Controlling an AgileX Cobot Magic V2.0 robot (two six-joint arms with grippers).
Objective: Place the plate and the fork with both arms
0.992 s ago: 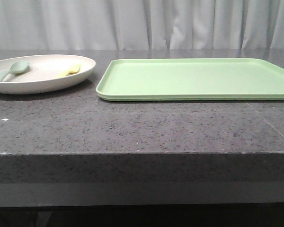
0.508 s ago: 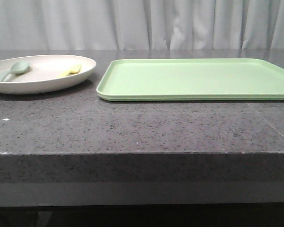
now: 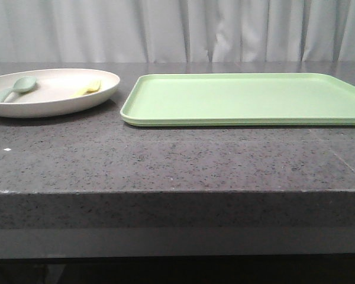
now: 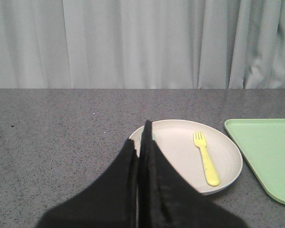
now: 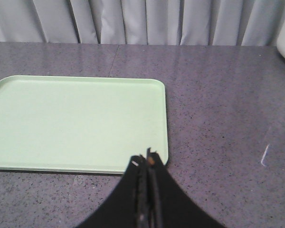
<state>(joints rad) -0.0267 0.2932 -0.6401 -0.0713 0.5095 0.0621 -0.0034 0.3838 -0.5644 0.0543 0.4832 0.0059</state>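
Note:
The cream plate (image 3: pixel 53 94) sits on the dark stone table at the far left, also in the left wrist view (image 4: pixel 180 152). The yellow fork (image 3: pixel 87 88) lies in it, clear in the left wrist view (image 4: pixel 206 159). My left gripper (image 4: pixel 141 140) is shut and empty, its tips well above the table, partly hiding the spoon. My right gripper (image 5: pixel 147 159) is shut and empty, just short of the green tray's corner. Neither gripper shows in the front view.
A pale grey-green spoon (image 3: pixel 16 87) lies in the plate beside the fork. A flat light-green tray (image 3: pixel 242 97) lies right of the plate, also in the right wrist view (image 5: pixel 76 123). Grey curtains hang behind the table.

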